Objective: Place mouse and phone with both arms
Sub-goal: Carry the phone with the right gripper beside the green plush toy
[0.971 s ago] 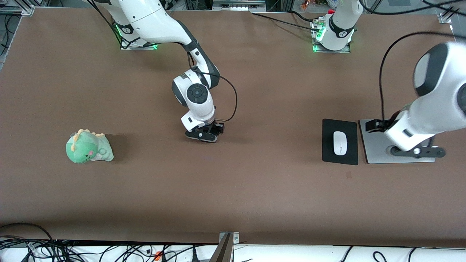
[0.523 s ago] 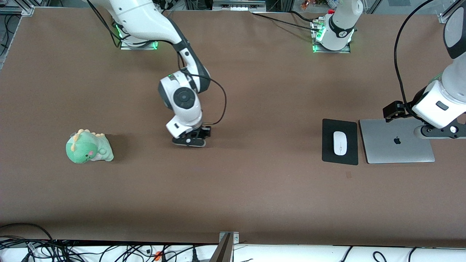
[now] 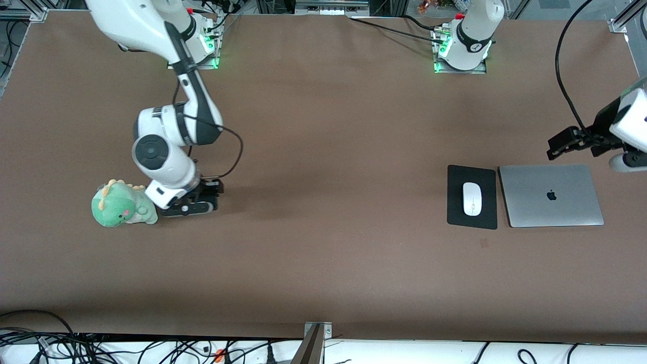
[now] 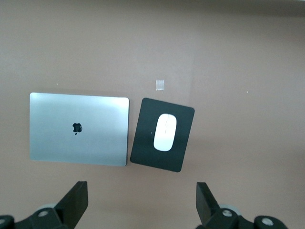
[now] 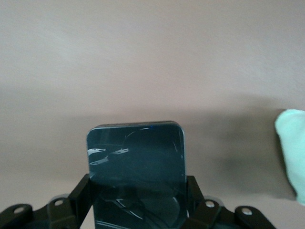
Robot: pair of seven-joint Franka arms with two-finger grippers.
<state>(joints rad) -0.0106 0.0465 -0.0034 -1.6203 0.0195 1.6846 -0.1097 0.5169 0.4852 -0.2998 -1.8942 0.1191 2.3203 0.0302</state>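
The white mouse (image 3: 472, 198) lies on the black mouse pad (image 3: 457, 212); both also show in the left wrist view, the mouse (image 4: 165, 132) on the pad (image 4: 157, 160). My right gripper (image 3: 189, 207) is low over the table beside the green plush and is shut on the black phone (image 5: 136, 162), which its fingers (image 5: 83, 193) grip by the two long edges. The phone is hidden under the gripper in the front view. My left gripper (image 4: 141, 205) is open and empty, raised over the table beside the laptop, at the front view's edge (image 3: 629, 162).
A closed silver laptop (image 3: 551, 195) lies beside the mouse pad toward the left arm's end, also in the left wrist view (image 4: 78, 129). A green dinosaur plush (image 3: 123, 203) sits toward the right arm's end, its edge in the right wrist view (image 5: 291, 152).
My right arm has carried the phone toward its own end of the table, up beside the plush. My left arm has risen and drawn away from over the laptop.
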